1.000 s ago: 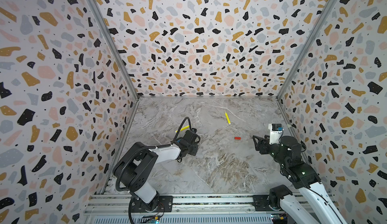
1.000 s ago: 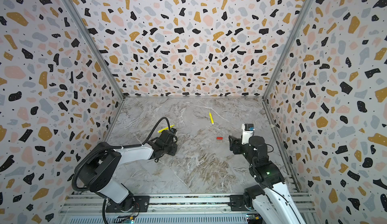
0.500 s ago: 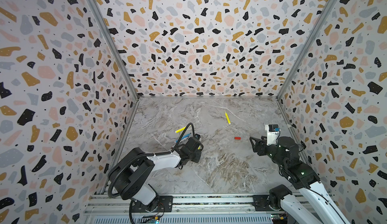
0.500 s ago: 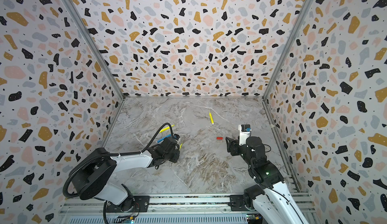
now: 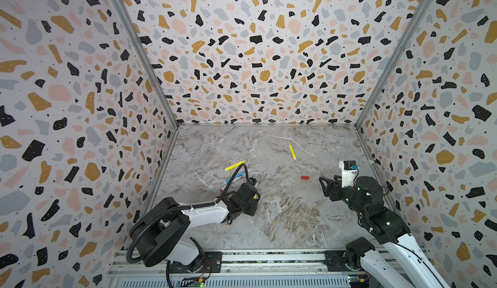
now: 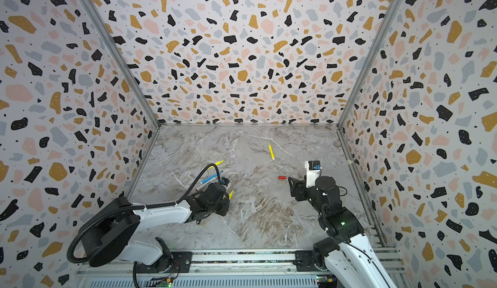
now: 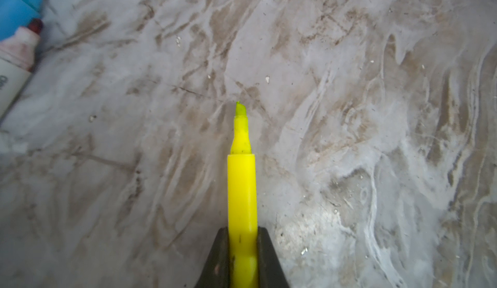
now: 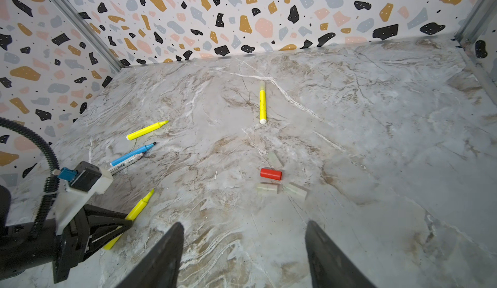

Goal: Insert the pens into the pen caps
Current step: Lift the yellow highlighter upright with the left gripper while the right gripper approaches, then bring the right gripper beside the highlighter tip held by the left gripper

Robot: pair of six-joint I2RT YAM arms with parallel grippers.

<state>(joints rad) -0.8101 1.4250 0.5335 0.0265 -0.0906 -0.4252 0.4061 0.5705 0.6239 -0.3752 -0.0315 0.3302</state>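
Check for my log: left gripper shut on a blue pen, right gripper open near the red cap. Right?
Wrong colour: the left gripper is shut on a yellow pen, per the left wrist view. The right gripper is open near the red cap.

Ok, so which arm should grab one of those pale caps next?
Right. The right gripper is open and faces the pale caps just ahead, while the left gripper is shut on a yellow highlighter.
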